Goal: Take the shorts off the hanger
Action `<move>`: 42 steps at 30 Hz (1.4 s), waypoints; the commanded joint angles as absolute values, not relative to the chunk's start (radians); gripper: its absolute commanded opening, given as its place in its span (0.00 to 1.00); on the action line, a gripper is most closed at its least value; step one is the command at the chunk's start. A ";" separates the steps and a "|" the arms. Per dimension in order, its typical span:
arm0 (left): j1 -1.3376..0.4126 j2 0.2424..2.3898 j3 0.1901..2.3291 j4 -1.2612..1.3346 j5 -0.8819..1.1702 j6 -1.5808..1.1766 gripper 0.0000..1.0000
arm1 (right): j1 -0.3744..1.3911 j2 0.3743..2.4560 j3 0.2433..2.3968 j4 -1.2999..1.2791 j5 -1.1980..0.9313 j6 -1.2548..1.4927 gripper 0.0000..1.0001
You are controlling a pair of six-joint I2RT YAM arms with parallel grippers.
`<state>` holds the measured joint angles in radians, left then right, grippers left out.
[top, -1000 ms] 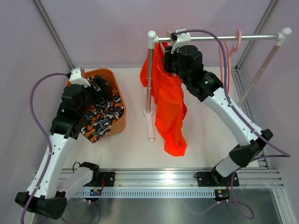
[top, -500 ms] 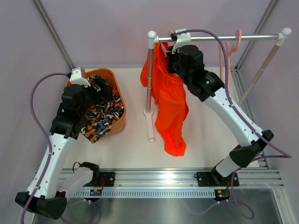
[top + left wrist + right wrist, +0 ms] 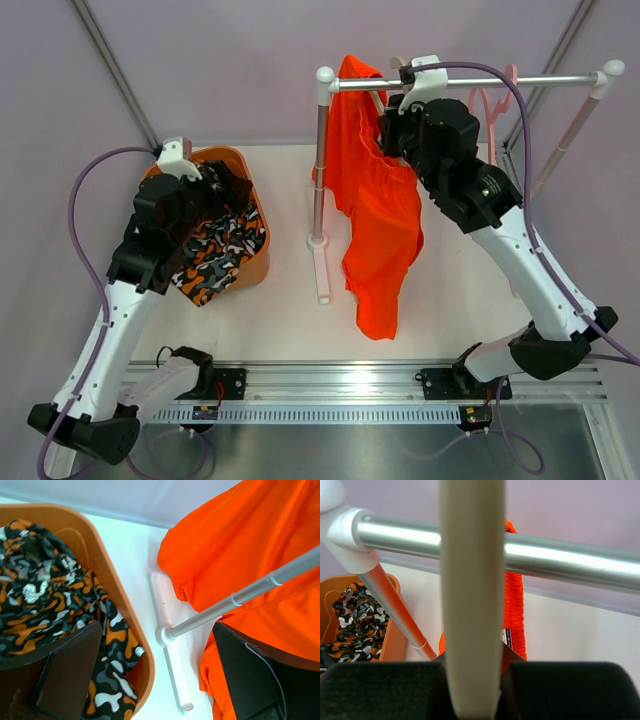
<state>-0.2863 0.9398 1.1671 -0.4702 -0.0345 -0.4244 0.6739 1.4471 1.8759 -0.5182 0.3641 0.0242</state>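
1. The right gripper [image 3: 470, 685] is clamped shut on the cream neck of a hanger [image 3: 470, 580], held up against the silver rail [image 3: 570, 560] of the clothes rack. Whether the hook rests on the rail cannot be told from the wrist view.
2. The orange shorts [image 3: 380, 220] hang directly beneath that grip. The top of the fabric is bunched at the rail beside the left post [image 3: 320, 170]. Their long axis runs from the rail down toward the near edge of the table [image 3: 280, 310].
3. The left gripper [image 3: 157, 672] hovers with its jaws wide apart and empty over the orange basket [image 3: 240, 155]. The camouflage shorts [image 3: 215, 250] lie heaped in that basket, partly spilling over its near rim.
4. The orange shorts lie to the right of the left gripper, past the rack post and well apart from it. The right arm is the nearer by far, touching the hanger that carries them.
5. One pair appears to be off and binned, and the orange pair is not yet free. The likely next step is to get the fabric off the hanger, with the free left arm coming across to take the cloth. A snag on the rail or post is the risk.
6. A pink hanger [image 3: 505, 95] hangs unused farther along the rail.
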 commanded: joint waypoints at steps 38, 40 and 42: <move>-1.046 1.580 1.793 -0.244 -0.411 -0.449 0.99 | 0.666 1.078 1.641 -0.816 0.341 0.137 0.00; -1.048 1.589 1.792 -0.259 -0.429 -0.456 0.99 | 0.666 1.075 1.649 -0.816 0.342 0.130 0.00; -1.048 1.589 1.786 -0.265 -0.443 -0.462 0.96 | 0.667 1.078 1.652 -0.816 0.344 0.129 0.00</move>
<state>-1.0416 1.5875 1.7508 -0.2924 -0.3763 -0.4389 0.6727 1.1038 1.6279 -0.8696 0.3473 0.1310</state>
